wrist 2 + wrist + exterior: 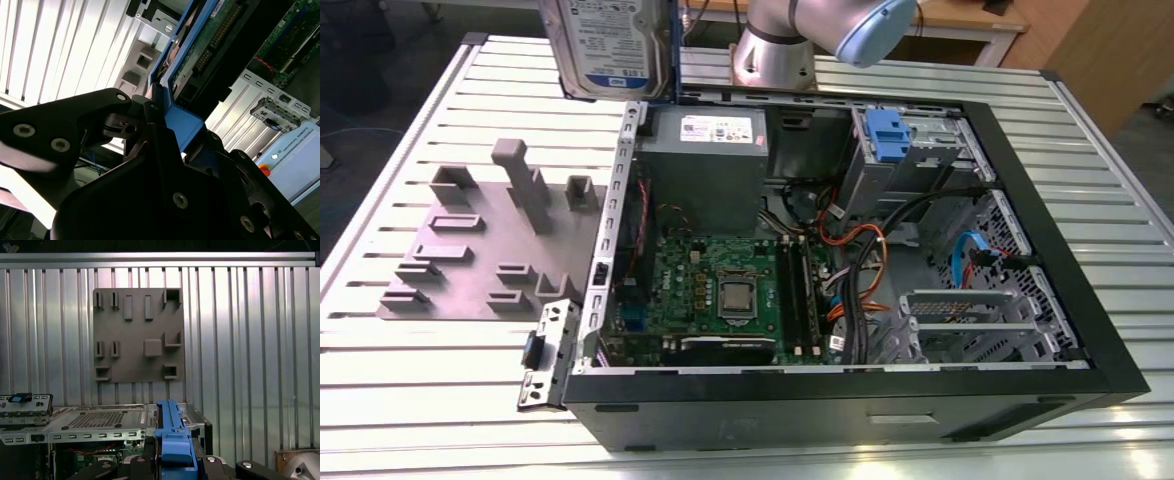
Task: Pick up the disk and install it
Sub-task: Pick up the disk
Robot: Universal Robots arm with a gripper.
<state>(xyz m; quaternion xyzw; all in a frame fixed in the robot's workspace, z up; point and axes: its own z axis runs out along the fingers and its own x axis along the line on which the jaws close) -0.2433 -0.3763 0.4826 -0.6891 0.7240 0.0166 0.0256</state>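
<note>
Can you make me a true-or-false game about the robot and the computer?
1. The gripper grips the disk. True.
2. The disk lies on the grey plate. False: it is held up in the air.
3. The computer case is open. True.
4. The disk's frame is red. False: it is blue.
5. The plate is inside the case. False: it lies on the table beside the case.

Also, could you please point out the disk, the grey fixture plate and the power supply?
the disk (607, 45), exterior view, on its labelled face.
the grey fixture plate (136, 335), first wrist view, on its flat middle.
the power supply (707, 185), exterior view, grey panel below sticker.
</note>
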